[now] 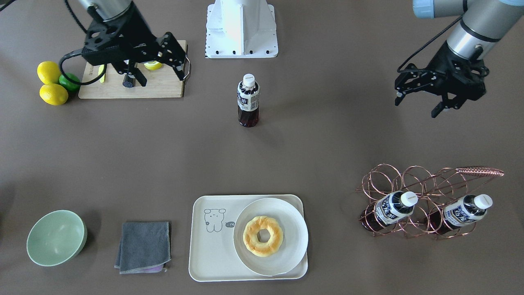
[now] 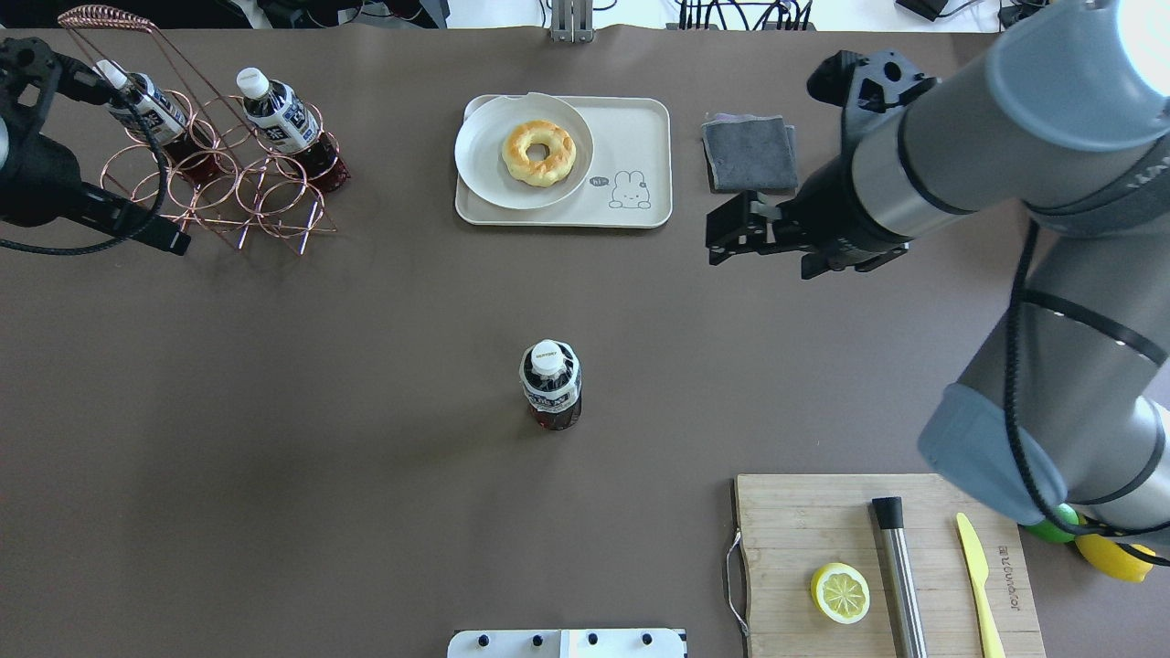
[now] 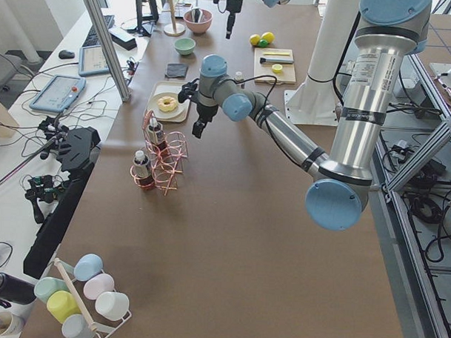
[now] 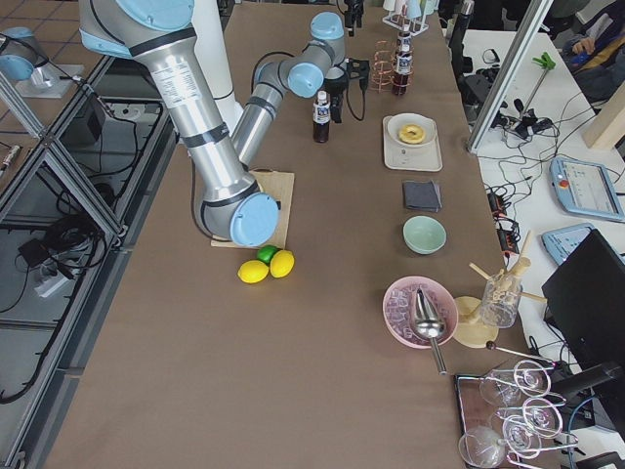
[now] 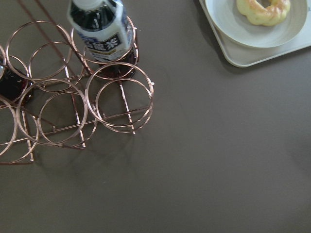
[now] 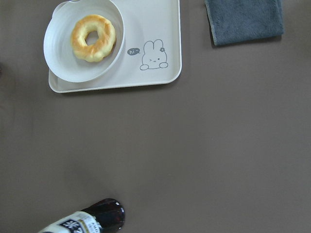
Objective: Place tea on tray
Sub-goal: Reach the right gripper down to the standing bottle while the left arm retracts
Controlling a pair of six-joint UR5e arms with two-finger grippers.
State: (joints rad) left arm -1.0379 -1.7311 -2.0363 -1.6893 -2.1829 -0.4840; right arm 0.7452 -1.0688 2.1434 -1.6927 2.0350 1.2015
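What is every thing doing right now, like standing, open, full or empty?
Tea, standing, capped, on the table.
Tray, holding the plate, half bare.
Plate, holding a doughnut.
Left pincer, open, empty.
Right pincer, open, empty.
Bowl, empty.
Cloth, folded.
Lemon half, cut side up.
Rack, holding two upright bottles.

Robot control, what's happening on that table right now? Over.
Both open, empty: left pincer, right pincer. One tea upright mid-table, not on tray. A plate with doughnut covers half of it.
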